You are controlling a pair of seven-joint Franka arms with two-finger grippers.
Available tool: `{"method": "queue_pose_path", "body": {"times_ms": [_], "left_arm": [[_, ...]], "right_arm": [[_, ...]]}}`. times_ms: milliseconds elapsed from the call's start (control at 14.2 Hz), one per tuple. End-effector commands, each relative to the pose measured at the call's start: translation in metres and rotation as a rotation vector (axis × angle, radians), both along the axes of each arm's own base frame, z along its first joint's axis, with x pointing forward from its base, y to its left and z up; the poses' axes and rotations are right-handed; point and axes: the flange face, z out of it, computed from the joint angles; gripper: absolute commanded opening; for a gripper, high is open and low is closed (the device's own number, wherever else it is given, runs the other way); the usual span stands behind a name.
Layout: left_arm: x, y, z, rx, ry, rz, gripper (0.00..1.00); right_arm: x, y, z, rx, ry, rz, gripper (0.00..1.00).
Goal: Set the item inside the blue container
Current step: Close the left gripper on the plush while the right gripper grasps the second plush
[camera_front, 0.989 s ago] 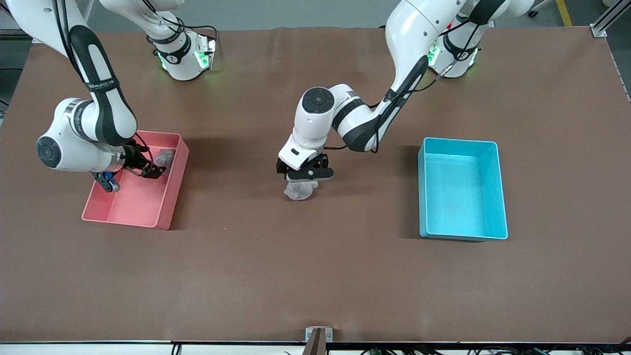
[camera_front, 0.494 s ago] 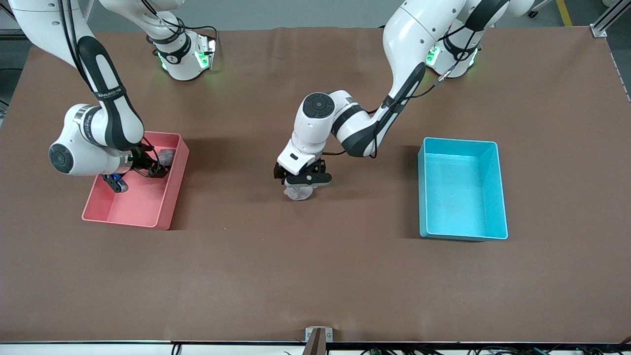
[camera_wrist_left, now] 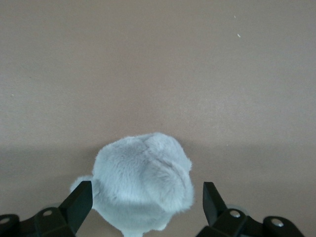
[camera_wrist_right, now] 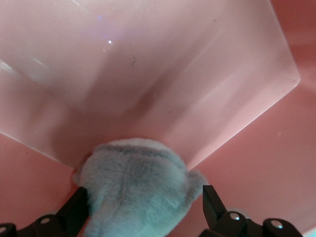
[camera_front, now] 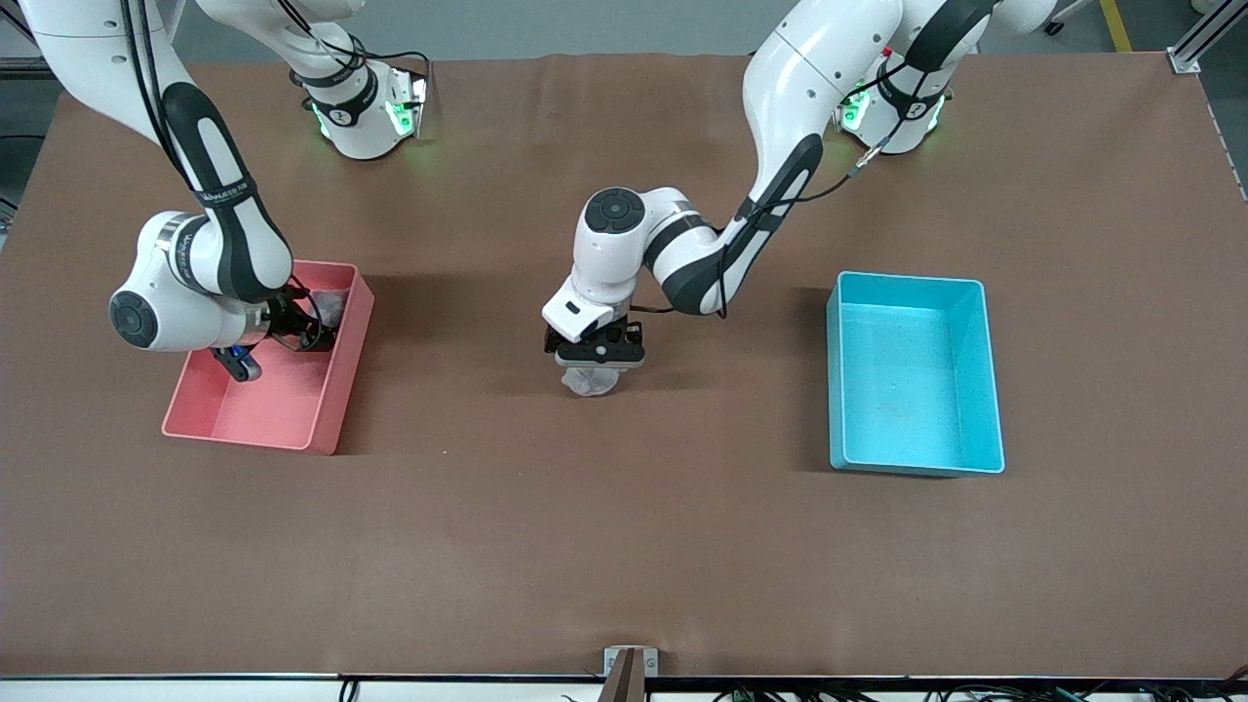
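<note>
From where I'm sitting, the left gripper (camera_front: 592, 366) is down low near the middle of the table (camera_front: 624, 546), right on top of a fluffy grey plush toy (camera_front: 589, 380). In the left wrist view that toy (camera_wrist_left: 142, 178) sits between the 2 fingers (camera_wrist_left: 78, 202), which are spread apart with a small visible gap on the right side only, so the pincer is wide and not clamped on anything. The toy looks to be resting on the brown table surface, a bit of it poking out from under the gripper toward the front camera.

The blue container (camera_front: 983, 380) is sitting toward the left arm's end of the table, well apart from the left gripper and the toy, and I can't see anything in it.

The right gripper (camera_front: 310, 331) is down inside the pink bin (camera_front: 292, 439), at the corner of it farthest from the front camera. There's a 2nd grey plush toy (camera_front: 330, 306) tucked into that corner. In the right wrist view this toy (camera_wrist_right: 133, 190) is right up between the fingers (camera_wrist_right: 211, 202), pressed against where 2 pink walls (camera_wrist_right: 163, 74) meet. The fingers look spread with the toy filling most of the space between them; 1 side seems to touch the fur, the other shows a small gap, so I'd call it parted, not squeezing.
</note>
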Motion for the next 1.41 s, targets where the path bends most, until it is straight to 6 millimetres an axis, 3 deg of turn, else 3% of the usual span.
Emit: {"method": "queue_pose_path", "body": {"times_ms": [0, 494, 706, 989, 1130, 1342], "left_arm": [[0.000, -0.007, -0.007, 0.013, -0.057, -0.031, 0.99], [0.002, -0.006, -0.025, 0.022, -0.112, -0.079, 0.97], [0.001, -0.005, -0.031, 0.037, -0.130, -0.102, 0.71], [0.002, -0.004, -0.029, 0.037, -0.132, -0.102, 0.23], [0.004, -0.004, -0.023, 0.034, -0.140, -0.104, 0.15], [0.012, 0.003, -0.007, 0.039, -0.149, -0.092, 0.15]], "right_arm": [[-0.003, 0.002, -0.006, 0.009, 0.005, 0.009, 1.00], [-0.006, 0.002, -0.013, 0.023, 0.014, 0.042, 1.00], [-0.005, 0.002, -0.012, 0.023, 0.014, 0.041, 0.94], [-0.004, 0.002, -0.011, 0.025, 0.016, 0.043, 0.67], [-0.004, 0.003, -0.011, 0.025, 0.016, 0.044, 0.58], [-0.004, 0.003, -0.011, 0.026, 0.015, 0.046, 0.44]]}}
